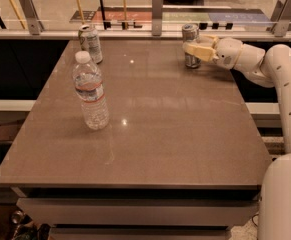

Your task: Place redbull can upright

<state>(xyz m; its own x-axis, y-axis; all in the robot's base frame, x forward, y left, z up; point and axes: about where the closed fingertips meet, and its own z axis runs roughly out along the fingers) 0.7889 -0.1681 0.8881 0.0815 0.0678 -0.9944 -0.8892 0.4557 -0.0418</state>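
The redbull can (189, 33), slim and silver, stands upright at the back right of the table (150, 134); its base looks to rest on the tabletop. My gripper (195, 49) reaches in from the right and is shut on the can at mid-height, its cream fingers (199, 50) crossing the can's front. The white arm (280, 79) runs along the table's right edge.
A clear plastic water bottle (90, 91) stands upright on the left half of the table. A white-and-green-labelled can (90, 43) stands at the back left corner. A railing with metal posts (157, 6) runs behind the far edge.
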